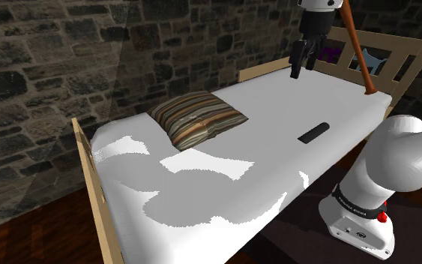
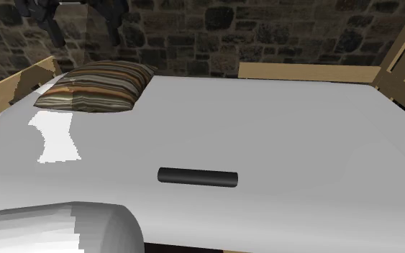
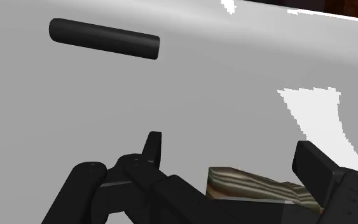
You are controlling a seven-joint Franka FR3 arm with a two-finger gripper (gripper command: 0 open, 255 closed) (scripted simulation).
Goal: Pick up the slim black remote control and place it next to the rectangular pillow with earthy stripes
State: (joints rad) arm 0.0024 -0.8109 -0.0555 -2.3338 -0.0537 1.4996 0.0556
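Fingers (image 3: 153, 147) of the black gripper (image 1: 302, 66) are seen spread wide apart, and nothing is held between them. The gripper is hung in the air at the upper right of the shoulder view, above the far side of the bed and clear of its surface.

A dark stone wall (image 1: 52, 60) is shown across the top of both exterior views. Most of the shoulder view's middle is taken up by a bed (image 1: 261, 135), whose white top is framed in pale wood, with a slatted headboard (image 1: 400, 52) at the upper right. The white arm (image 1: 396, 161) is seen at the lower right of that view.

The striped pillow (image 1: 199, 118), banded in browns and greys, is laid flat on the bed, left of centre in the shoulder view and at the upper left of the second exterior view. In the wrist view a strip of it is seen between the fingers, untouched by them.

A reddish-brown stick (image 1: 357, 52) is leant at the bed's corner by the headboard.

The slim black remote (image 1: 314, 132) is laid flat on the white top, right of centre in the shoulder view and at the lower middle of the second exterior view, well apart from the pillow and from the gripper.
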